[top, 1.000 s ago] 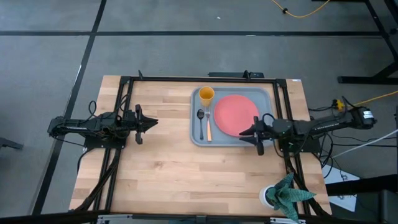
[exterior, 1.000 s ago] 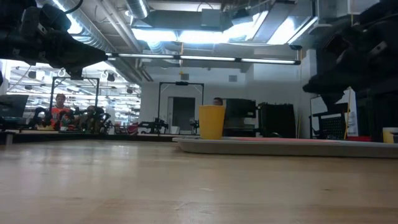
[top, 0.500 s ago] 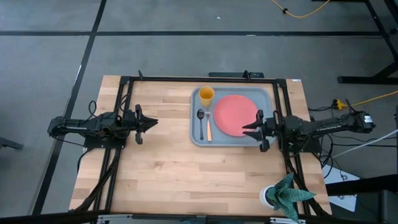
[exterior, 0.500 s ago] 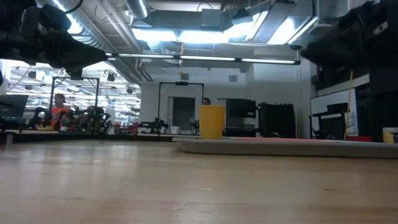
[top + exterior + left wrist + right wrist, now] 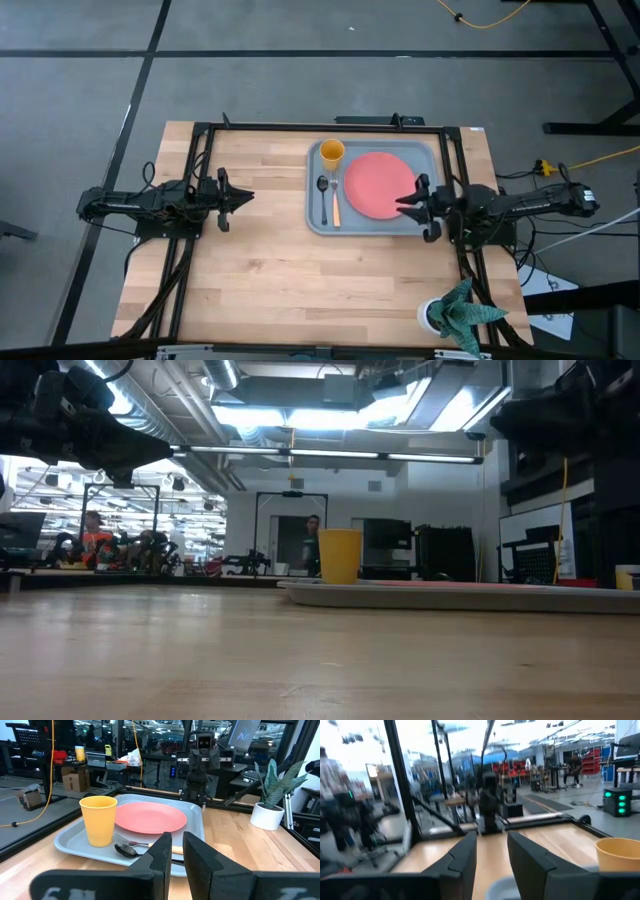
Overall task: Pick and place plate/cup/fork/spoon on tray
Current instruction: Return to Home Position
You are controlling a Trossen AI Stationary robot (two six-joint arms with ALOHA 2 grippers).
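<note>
The grey-blue tray (image 5: pixel 375 229) lies on the table's far right part. On it are the coral-red plate (image 5: pixel 378 183), the yellow-orange cup (image 5: pixel 332 152) upright at its far left corner, and the dark spoon (image 5: pixel 322 187) and orange-handled fork (image 5: pixel 335 205) side by side left of the plate. The left wrist view shows the cup (image 5: pixel 98 820), plate (image 5: pixel 150 816), fork (image 5: pixel 127 841) and spoon (image 5: pixel 127 851). My right gripper (image 5: pixel 400 205) is open and empty above the plate's right rim. My left gripper (image 5: pixel 250 197) is shut and empty at the table's left, well clear of the tray.
A potted plant (image 5: pixel 455 315) stands at the table's near right corner. Black frame rails (image 5: pixel 205 160) run along the table's left, far and right sides. Bare wood (image 5: pixel 260 270) lies left of and in front of the tray.
My right gripper has drawn back toward the table's right edge and risen, from over the plate's near right part to its right rim, holding nothing. The tableware on the tray has stayed put.
</note>
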